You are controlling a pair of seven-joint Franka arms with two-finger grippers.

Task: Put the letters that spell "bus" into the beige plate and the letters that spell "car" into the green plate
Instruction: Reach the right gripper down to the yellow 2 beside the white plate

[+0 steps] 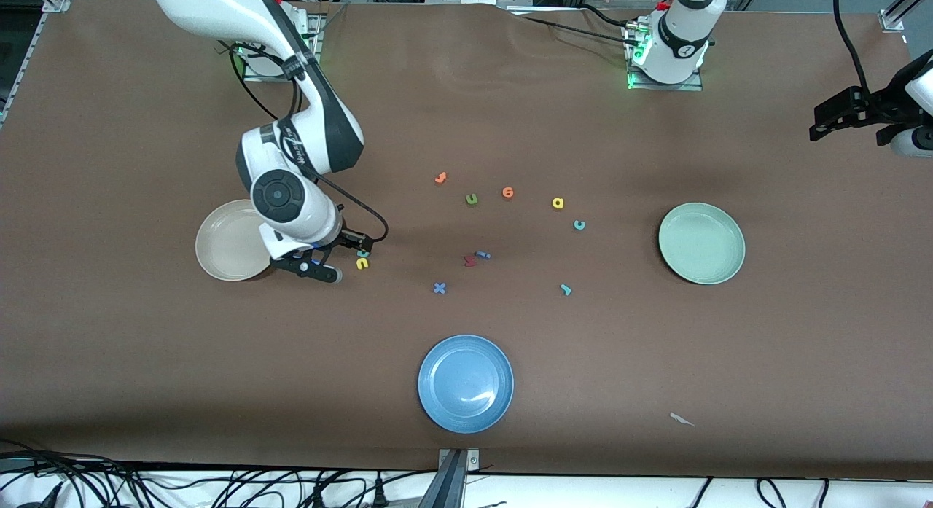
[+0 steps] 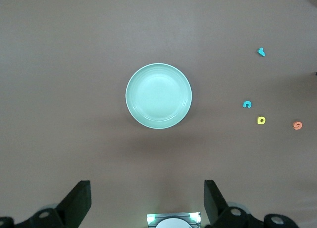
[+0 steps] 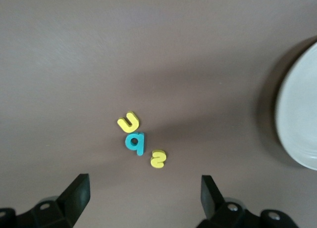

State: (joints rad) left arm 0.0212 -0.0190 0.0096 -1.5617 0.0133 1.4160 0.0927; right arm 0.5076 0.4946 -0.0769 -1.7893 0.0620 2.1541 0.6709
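Observation:
A yellow u (image 3: 129, 122), a teal b (image 3: 135, 142) and a yellow s (image 3: 158, 159) lie huddled together on the brown table beside the beige plate (image 1: 219, 245). My right gripper (image 3: 143, 194) hangs open just above them, holding nothing. In the front view it (image 1: 341, 256) covers the s; the u (image 1: 362, 263) shows. The yellow a (image 1: 557, 202), teal c (image 1: 579, 224) and teal r (image 1: 565, 289) lie spread near the table's middle, apart from the empty green plate (image 1: 701, 243). My left gripper (image 2: 146, 198) waits open, high over the green plate (image 2: 158, 96).
An olive u (image 1: 471, 199), two orange letters (image 1: 508, 193) (image 1: 440, 177), a red letter (image 1: 470, 260) and a blue x (image 1: 439, 288) are scattered mid-table. The blue plate (image 1: 466, 383) sits nearer the front camera. A white scrap (image 1: 681, 419) lies near the front edge.

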